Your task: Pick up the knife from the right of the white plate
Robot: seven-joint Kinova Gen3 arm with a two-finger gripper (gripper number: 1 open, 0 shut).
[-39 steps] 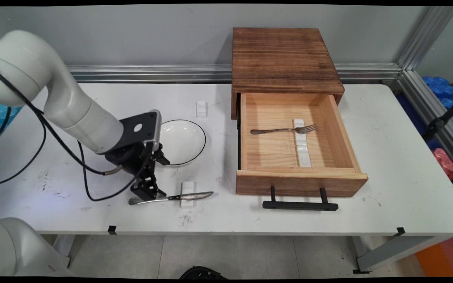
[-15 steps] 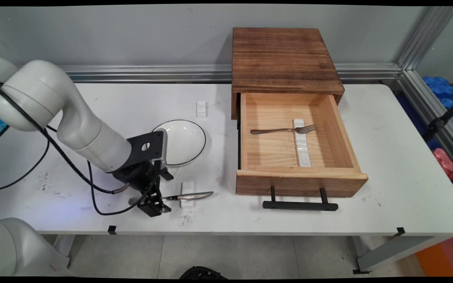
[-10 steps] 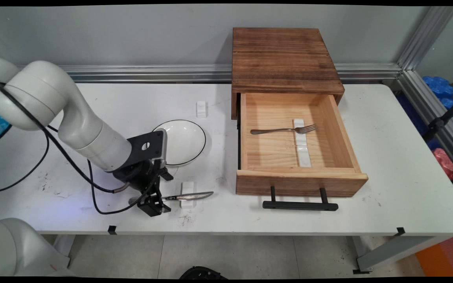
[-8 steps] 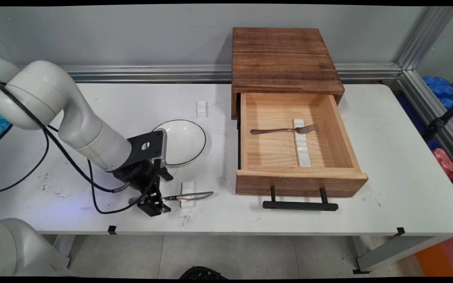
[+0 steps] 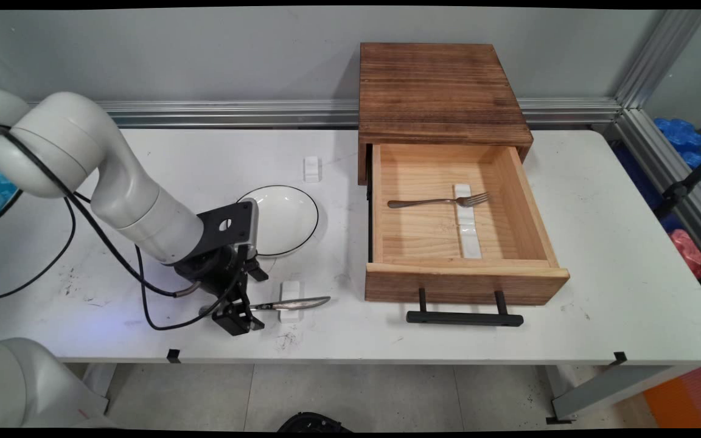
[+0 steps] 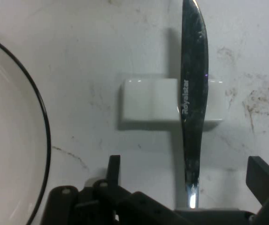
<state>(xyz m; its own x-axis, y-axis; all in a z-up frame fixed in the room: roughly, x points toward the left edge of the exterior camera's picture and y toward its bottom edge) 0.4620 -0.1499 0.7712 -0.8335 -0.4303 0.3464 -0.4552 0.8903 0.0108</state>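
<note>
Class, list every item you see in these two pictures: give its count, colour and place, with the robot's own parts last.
Knife: one, silver, near table edge, lying across a rest.
Cutlery rests: white; one under the knife, one behind the plate, a long one in the drawer.
Plate: one, white with black rim, left of the drawer.
Fork: one, silver, in the drawer.
Drawer: one, light wood, pulled open, black handle.
Cabinet: one, dark wood.
Table: one, white.
Gripper: one, black, fingers either side of the knife's handle.

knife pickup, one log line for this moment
gripper: open, fingers either side of knife handle | knife: on white rest | plate: beside
</note>
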